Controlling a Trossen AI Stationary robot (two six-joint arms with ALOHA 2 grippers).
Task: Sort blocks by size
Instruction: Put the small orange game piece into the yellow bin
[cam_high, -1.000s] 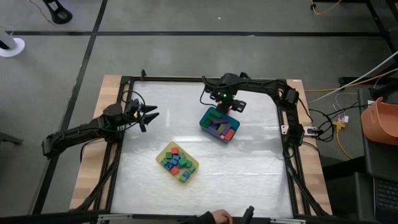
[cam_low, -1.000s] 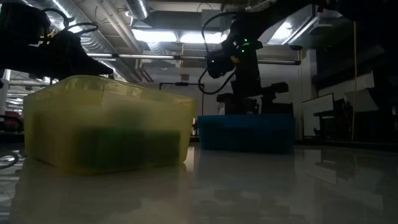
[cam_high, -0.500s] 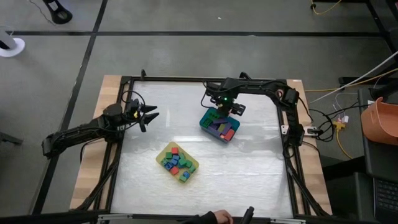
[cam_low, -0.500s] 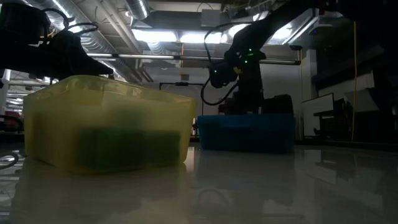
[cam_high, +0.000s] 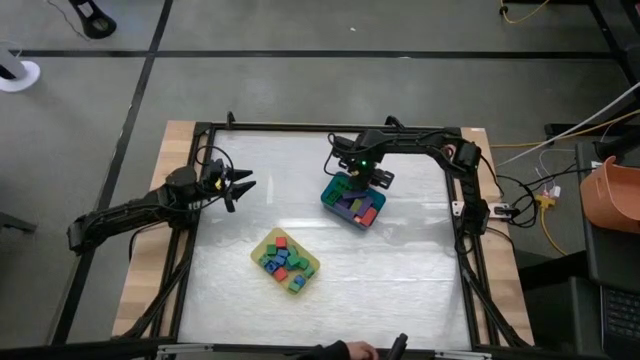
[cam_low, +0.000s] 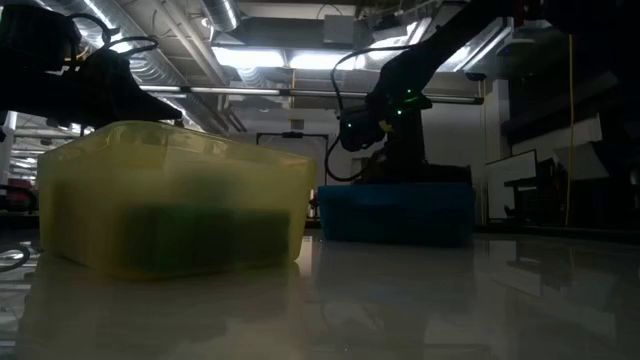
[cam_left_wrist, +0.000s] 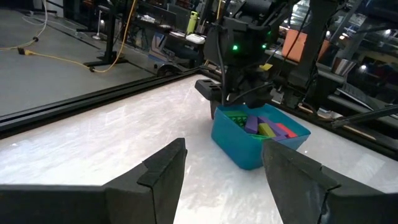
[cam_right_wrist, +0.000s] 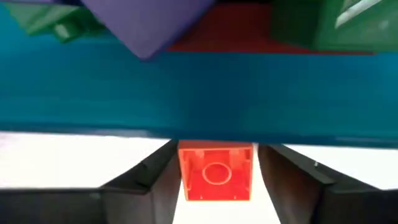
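My right gripper (cam_high: 361, 177) is closing around a red brick (cam_right_wrist: 216, 172) on the table just behind the far wall of the teal-blue tray (cam_high: 330, 196). That tray holds longer blocks (cam_high: 356, 200) in purple, green, red and yellow, and it also shows in the left wrist view (cam_left_wrist: 239, 144). The yellow tray (cam_high: 312, 262) stands nearer the table's front and holds several short blocks (cam_high: 281, 261) in green, red and blue. My left gripper (cam_high: 243, 185) is open and empty above the table's left side. My right gripper's two fingers stand at two opposite sides (cam_right_wrist: 184, 174) of the red brick. The brick's hollow underside faces the wrist camera. The fingers come from above, pointing down. The brick rests on the table, by the teal-blue tray's far wall (cam_right_wrist: 199, 93).
A black frame (cam_high: 300, 127) runs around the white table top. Bare table lies between the two trays and to the right of them. In the low view the yellow tray (cam_low: 175, 200) stands close in front and the teal-blue tray (cam_low: 395, 212) behind it. A person's hand (cam_high: 350, 350) shows at the near edge.
My right gripper has come down toward the teal-blue tray's far rim, moving a little toward the table's near edge, with its fingers now around the red brick but not yet holding it.
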